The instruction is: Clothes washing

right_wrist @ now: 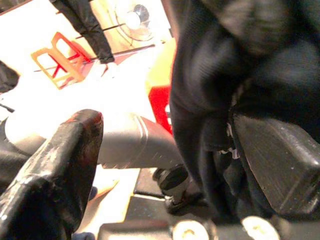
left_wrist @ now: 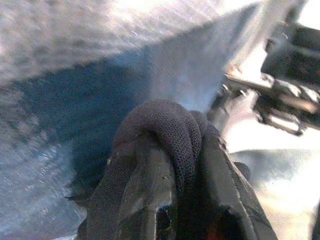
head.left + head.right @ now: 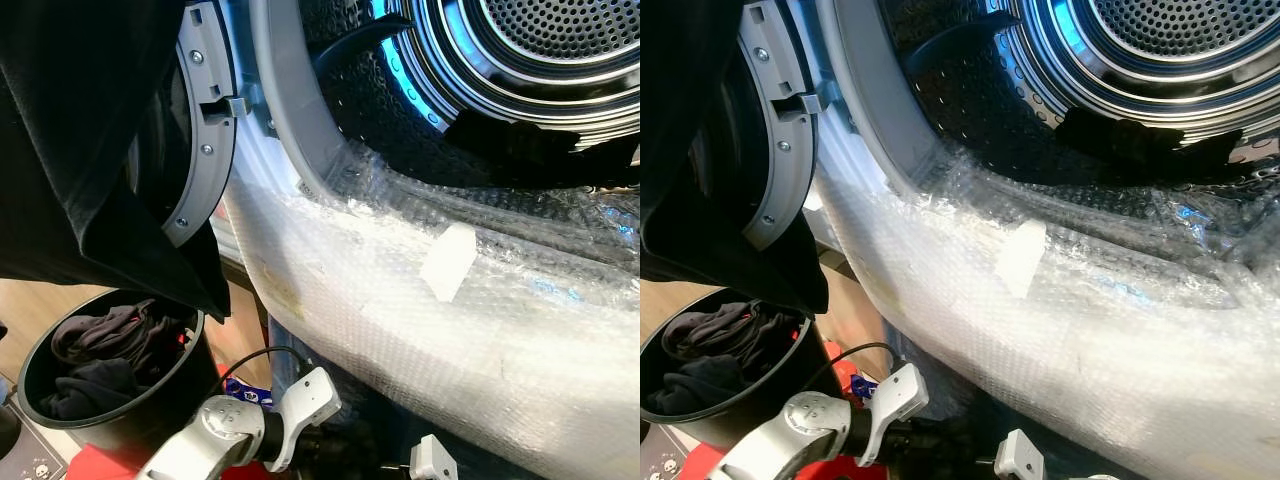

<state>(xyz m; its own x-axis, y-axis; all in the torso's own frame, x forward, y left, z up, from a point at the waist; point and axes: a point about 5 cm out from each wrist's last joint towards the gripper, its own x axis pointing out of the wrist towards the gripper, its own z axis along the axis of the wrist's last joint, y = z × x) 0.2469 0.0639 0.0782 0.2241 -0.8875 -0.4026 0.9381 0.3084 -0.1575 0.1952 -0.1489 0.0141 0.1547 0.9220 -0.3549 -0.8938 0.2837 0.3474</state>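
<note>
One dark garment (image 2: 165, 135) pinched in left hand (image 2: 185, 190).

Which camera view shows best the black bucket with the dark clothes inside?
The left eye view shows the black bucket best: nearly its whole rim and the dark clothes inside. The right eye view cuts its left side off. The wrist views look at cloth near each claw instead.

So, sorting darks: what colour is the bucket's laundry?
Dark grey to black clothes in the black bucket; clearest in the left eye view.
</note>
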